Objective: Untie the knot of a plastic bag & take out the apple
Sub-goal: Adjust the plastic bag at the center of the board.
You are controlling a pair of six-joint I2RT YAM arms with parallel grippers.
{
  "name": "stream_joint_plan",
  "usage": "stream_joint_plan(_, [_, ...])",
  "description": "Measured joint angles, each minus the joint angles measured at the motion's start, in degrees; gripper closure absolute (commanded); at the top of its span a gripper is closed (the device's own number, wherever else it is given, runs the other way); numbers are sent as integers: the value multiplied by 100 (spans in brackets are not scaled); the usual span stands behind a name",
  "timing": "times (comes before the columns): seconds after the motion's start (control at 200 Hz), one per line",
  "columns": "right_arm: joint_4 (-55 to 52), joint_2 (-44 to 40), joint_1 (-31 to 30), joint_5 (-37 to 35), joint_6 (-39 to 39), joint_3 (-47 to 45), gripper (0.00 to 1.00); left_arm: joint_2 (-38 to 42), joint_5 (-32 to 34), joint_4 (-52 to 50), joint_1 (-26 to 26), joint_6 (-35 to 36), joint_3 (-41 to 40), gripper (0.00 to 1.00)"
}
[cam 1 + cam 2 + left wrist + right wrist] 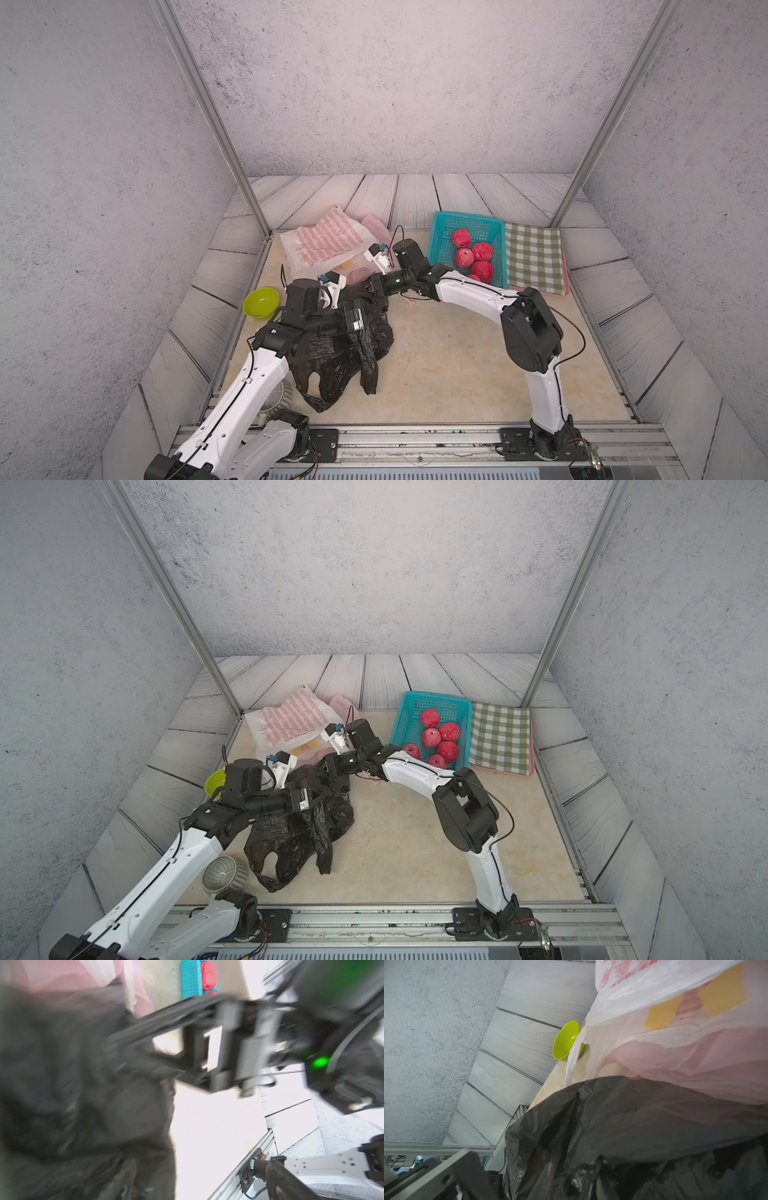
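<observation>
Black bag (332,361) sits near the basket (437,241), apple hidden; your left gripper (368,322) gapes, right gripper (128,1049) hold unclear, so a hard tug may tear film or tighten the knot.

My left arm rises from the near side, bends at the elbow and runs its wrist level toward the middle. My left gripper (366,323) points across with its jaws spread wide. My right arm arches over from the opposite side, elbow high and forearm sloping down and inward, so my right gripper (360,291) meets the left almost head-on, just beyond it. Its jaws look partly narrowed, but the left wrist view is too blurred to tell whether they pinch anything.
</observation>
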State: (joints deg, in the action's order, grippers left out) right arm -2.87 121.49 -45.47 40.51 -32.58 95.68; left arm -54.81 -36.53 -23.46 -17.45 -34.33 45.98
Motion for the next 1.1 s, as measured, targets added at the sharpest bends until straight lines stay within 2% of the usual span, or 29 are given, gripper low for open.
stream_joint_plan(0.09, [-11, 474, -192, -118, -48, 179, 71, 7, -15, -225, 0, 50, 254, 1])
stream_joint_plan(0.225, [-378, 953, -367, -802, 42, -31, 71, 92, 70, -826, 4, 229, 981, 1])
stream_joint_plan(0.31, [-393, 929, -380, -1132, 103, -431, 71, 179, 144, -1167, 4, 369, 1572, 1])
stream_joint_plan(0.42, [-446, 577, -382, -1989, 177, -793, 68, 415, 245, -1467, 4, 494, 2006, 1])
stream_joint_plan(0.585, [-1104, 214, -352, -3550, 428, -927, 66, 752, 260, -1912, 4, 560, 2094, 1])
stream_joint_plan(0.731, [-1982, 221, -190, -4529, 787, -195, 65, 1023, 149, -1884, 4, 466, 1631, 1])
stream_joint_plan(0.841, [-2205, 188, -85, -4730, 1095, 717, 61, 1204, -83, -1499, 4, 162, 896, 0])
stream_joint_plan(0.901, [-2153, 0, -39, -4686, 1228, 881, 56, 1196, -199, -1292, 4, -39, 595, 0])
stream_joint_plan(0.981, [-2107, -476, -24, -4446, 1335, 702, 55, 1064, -249, -1143, 4, -149, 476, 0])
stream_joint_plan(1.096, [-1786, -1370, -46, -3713, 1349, -94, 55, 973, -256, -966, 4, -151, 476, 0])
